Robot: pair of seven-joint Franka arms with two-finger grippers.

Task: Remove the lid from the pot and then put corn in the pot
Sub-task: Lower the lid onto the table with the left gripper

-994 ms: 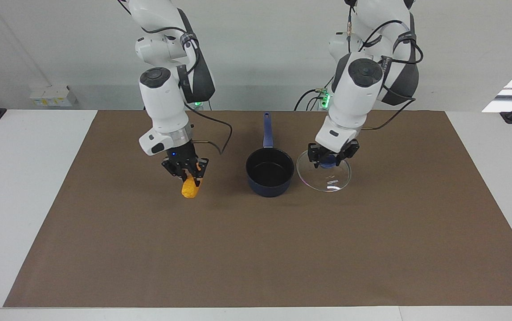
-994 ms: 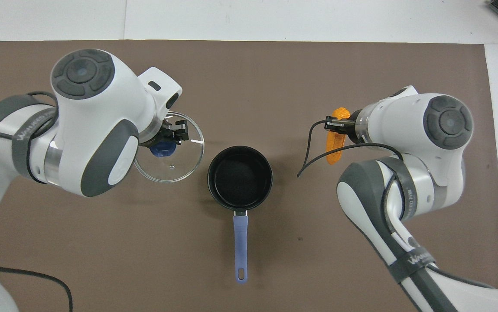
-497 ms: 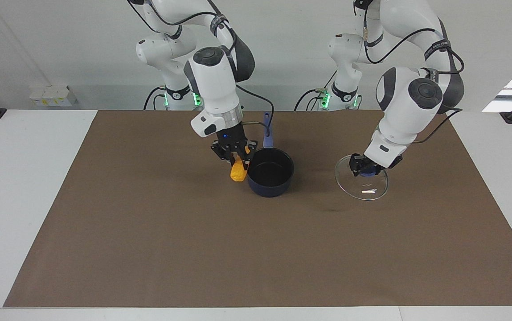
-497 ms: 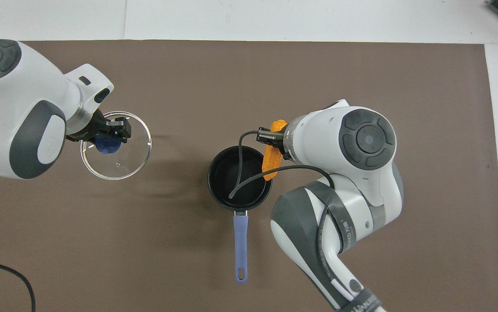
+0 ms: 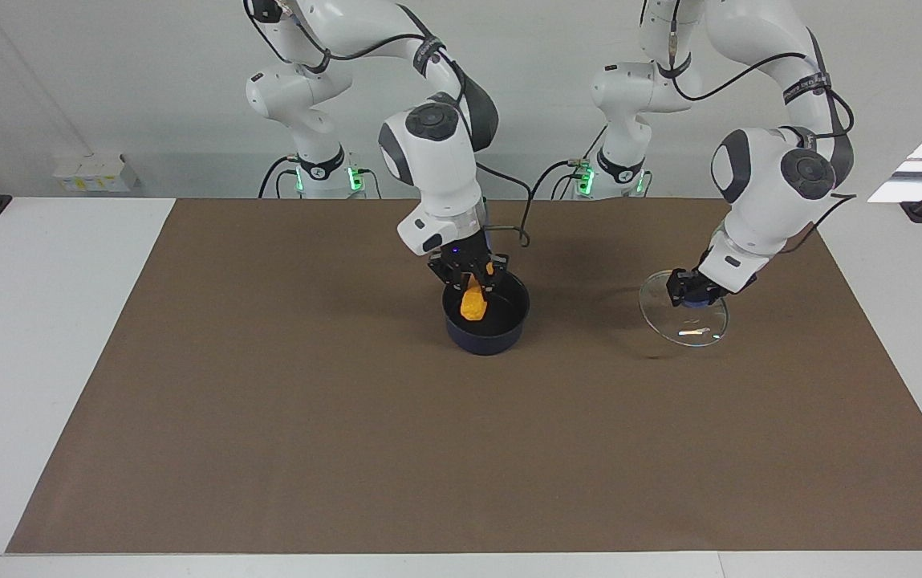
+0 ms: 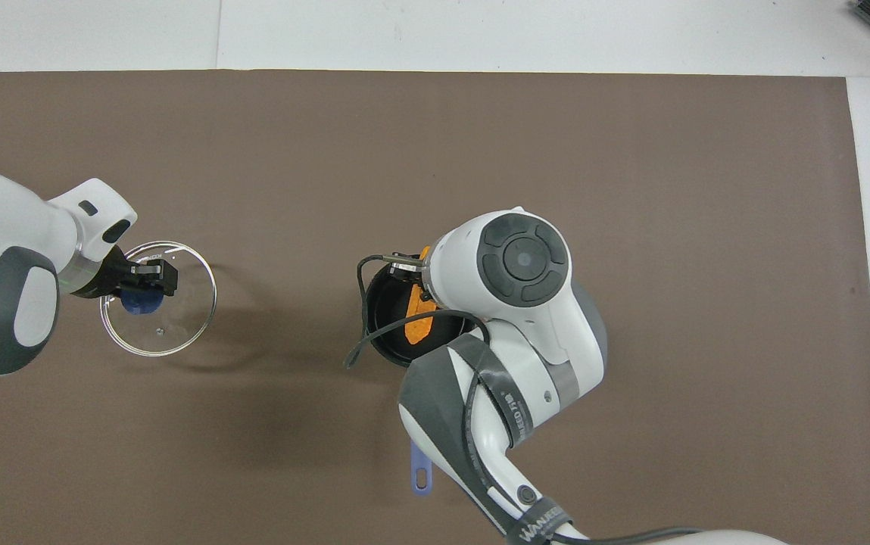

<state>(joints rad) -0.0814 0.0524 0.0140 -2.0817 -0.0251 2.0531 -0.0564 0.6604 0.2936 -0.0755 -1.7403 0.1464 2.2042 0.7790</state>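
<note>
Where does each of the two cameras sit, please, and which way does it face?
Facing view: high across the table, looking toward the robots; both arms and their bases show, the right claw holding the corn over the pot, the left claw on the lid.
Overhead view: high above the robots' end, looking steeply down; the left arm enters from the left edge, the right arm from the bottom edge, covering part of the pot.
Shared: pot, corn, lid, both claws, brown mat, half a turn apart.

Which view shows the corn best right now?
The facing view: the corn hangs in the right gripper over the pot, unobstructed. In the overhead view the right gripper and a cable cover part of the corn; most of it shows over the pot.
</note>
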